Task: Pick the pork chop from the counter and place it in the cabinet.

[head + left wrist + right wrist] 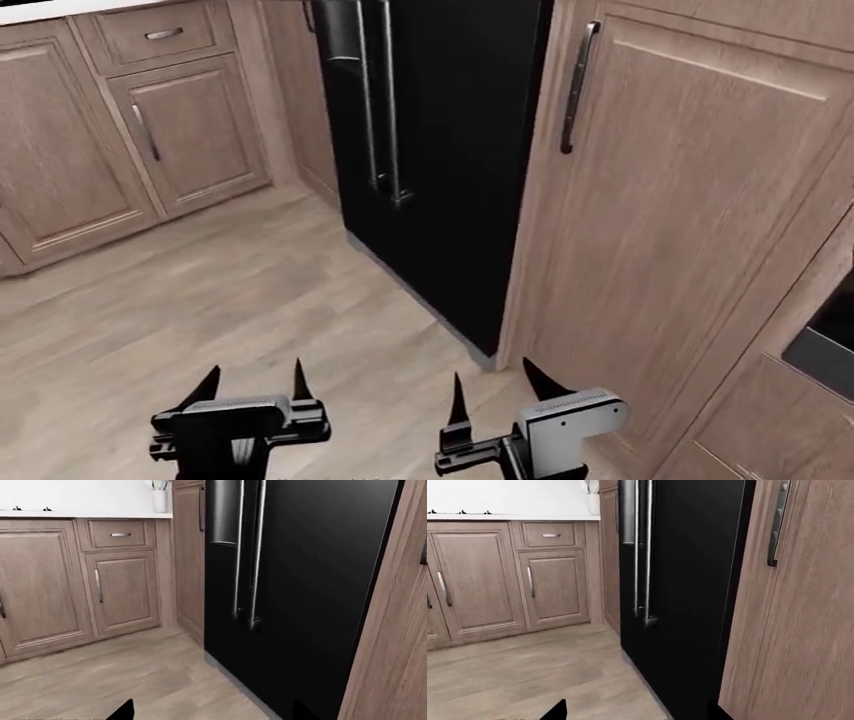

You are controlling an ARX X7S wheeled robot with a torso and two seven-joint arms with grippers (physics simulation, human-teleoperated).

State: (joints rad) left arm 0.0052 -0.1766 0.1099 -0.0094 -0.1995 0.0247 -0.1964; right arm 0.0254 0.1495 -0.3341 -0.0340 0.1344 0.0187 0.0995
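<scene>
Nowhere in any of the three views does the pork chop appear, so its place cannot be told; nor is the open-shelved cabinet it is bound for in sight. Judged from the task alone, a raw chop would likely be light, soft and slippery, best pinched across its short width near the middle with a firm, low grip. Both grippers hang empty over the wood-plank floor (200, 300): the left gripper (250, 383) and the right gripper (497, 385) each show dark pointed fingers (299, 378) spread apart, holding nothing. Ahead stands a black refrigerator (441, 150) with long bar handles, flanked by a tall wood door (667, 220) at its right and plain-doored base cabinets (120, 130) beyond, topped by a white bench (87, 514) carrying a white utensil holder (159, 500) at its end.
</scene>
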